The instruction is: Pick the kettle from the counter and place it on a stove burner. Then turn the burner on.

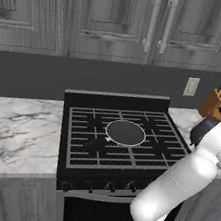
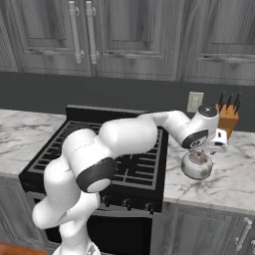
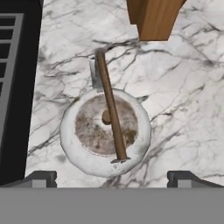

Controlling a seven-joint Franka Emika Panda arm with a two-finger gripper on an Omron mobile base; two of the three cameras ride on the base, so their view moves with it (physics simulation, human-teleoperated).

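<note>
The kettle (image 3: 105, 131) is a squat silver pot standing upright on the marble counter (image 3: 183, 100), just right of the stove. Its thin brown handle (image 3: 111, 111) arches over the lid knob. My gripper (image 3: 111, 178) hovers straight above it, open, with the fingertips (image 3: 41, 177) wide apart on either side and nothing between them. From the right base view the gripper (image 2: 215, 145) hangs just over the kettle (image 2: 197, 165), without touching it. The stove burner grate (image 2: 134, 167) of black crossing bars lies to the kettle's left, also seen as the grate (image 1: 89, 147) in the left base view.
A wooden knife block (image 2: 228, 117) stands on the counter behind the kettle, close to my hand. A round dark disc (image 1: 125, 133) lies on the middle of the grate. Stove knobs (image 2: 127, 203) line the front panel. A wall outlet (image 2: 194, 102) and upper cabinets are behind.
</note>
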